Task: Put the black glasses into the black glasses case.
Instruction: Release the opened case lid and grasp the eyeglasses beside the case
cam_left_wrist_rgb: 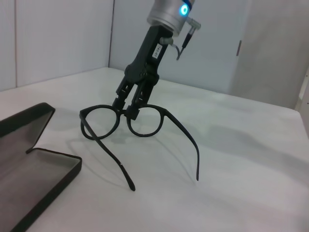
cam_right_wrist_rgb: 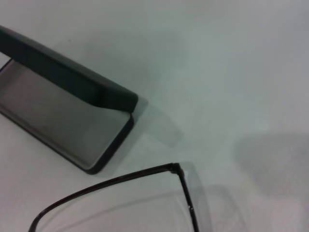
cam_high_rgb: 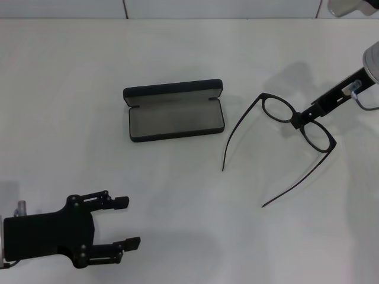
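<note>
The black glasses are at the right of the white table, temples unfolded and pointing towards me. My right gripper is shut on their bridge and holds the front frame upright. The left wrist view shows this grip and the glasses, with the temple tips low by the table. The black glasses case lies open at the centre, grey lining up, lid standing at its far side, left of the glasses. It also shows in the left wrist view and the right wrist view. My left gripper is open and empty at the near left.
The white table ends at a far edge against a light wall. One temple arm of the glasses crosses the right wrist view near the case's corner.
</note>
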